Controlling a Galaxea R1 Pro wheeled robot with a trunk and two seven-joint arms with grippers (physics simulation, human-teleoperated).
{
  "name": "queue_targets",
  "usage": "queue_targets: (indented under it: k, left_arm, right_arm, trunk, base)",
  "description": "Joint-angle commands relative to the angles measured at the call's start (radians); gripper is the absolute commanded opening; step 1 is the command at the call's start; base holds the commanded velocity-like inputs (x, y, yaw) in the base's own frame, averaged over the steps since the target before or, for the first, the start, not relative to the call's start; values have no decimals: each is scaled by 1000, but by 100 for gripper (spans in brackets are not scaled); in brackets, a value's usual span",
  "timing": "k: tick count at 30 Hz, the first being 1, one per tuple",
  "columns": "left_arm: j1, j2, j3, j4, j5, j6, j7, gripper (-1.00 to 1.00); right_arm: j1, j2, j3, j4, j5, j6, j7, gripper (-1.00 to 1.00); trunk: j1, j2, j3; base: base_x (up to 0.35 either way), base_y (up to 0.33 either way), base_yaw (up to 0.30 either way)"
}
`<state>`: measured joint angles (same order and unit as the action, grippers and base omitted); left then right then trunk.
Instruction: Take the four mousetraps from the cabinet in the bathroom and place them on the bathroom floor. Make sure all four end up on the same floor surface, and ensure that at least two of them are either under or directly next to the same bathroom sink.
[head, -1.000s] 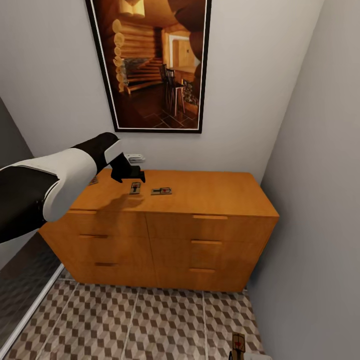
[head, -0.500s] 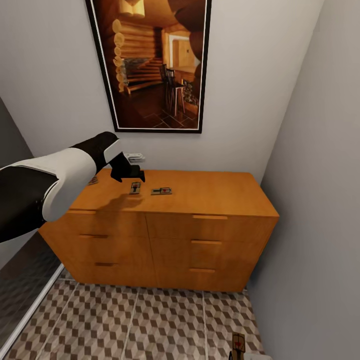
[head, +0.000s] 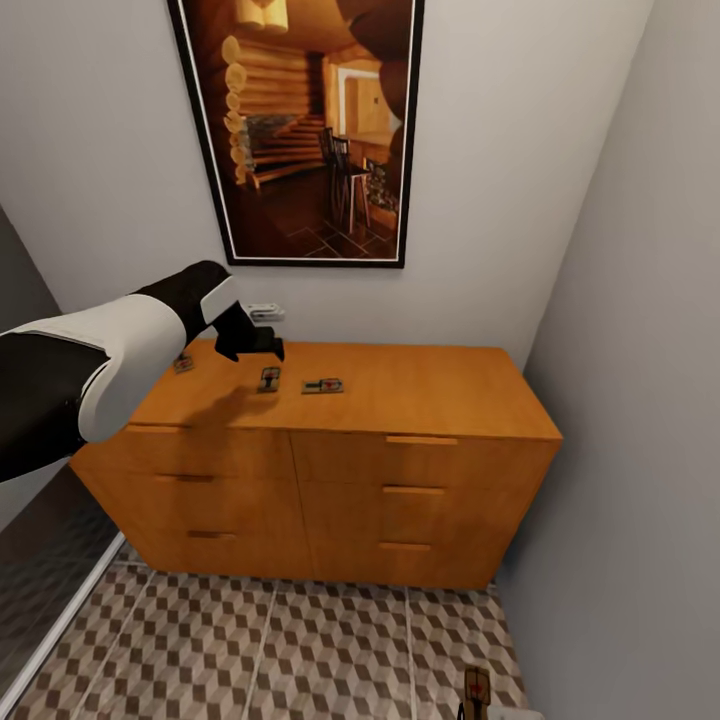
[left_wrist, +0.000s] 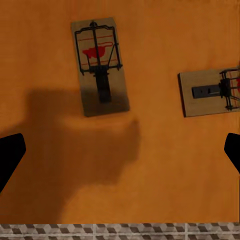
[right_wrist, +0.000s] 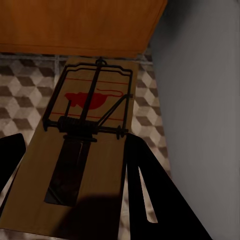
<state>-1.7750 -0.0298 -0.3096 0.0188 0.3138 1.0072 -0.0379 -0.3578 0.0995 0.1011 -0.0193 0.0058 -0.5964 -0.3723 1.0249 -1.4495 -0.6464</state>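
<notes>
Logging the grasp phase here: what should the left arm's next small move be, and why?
Probably lower the left gripper onto the nearer mousetrap. Its fingers are spread wide, above the cabinet top, and that trap lies between them, untouched.

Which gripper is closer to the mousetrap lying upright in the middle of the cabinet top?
Left. The left gripper hovers just above that mousetrap; the right gripper is out in front of the cabinet, holding another mousetrap.

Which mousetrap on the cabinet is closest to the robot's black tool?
The upright-lying mousetrap just below the left tool. The sideways mousetrap lies further right, and the small mousetrap sits at the cabinet's left edge.
</notes>
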Motion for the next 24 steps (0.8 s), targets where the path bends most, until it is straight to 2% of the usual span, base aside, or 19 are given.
queue_targets:
  k: [1, 18, 21, 24]
  left_arm:
    - [-1, 0, -9, 0, 5, 1, -4, 100]
    - [-1, -2, -15, -1, 2, -1, -3, 100]
    - [-1, 0, -15, 7, 2, -1, 11, 100]
    - [0, 1, -16, 10, 2, -1, 58, 100]
  right_arm:
    - [-1, 0, 8, 1, -3, -2, -4, -100]
    - [-1, 0, 8, 1, -3, -2, -4, -100]
    - [-1, 0, 8, 1, -3, -2, -4, -100]
    - [0, 0, 8, 1, -3, -2, -4, -100]
  trunk:
    - [0, 0, -1]
    - [0, 0, -1]
    - [0, 0, -1]
    - [0, 0, -1]
  base:
    - [97, 0, 0]
    - [86, 0, 0]
    - [8, 0, 0]
    - [2, 0, 0]
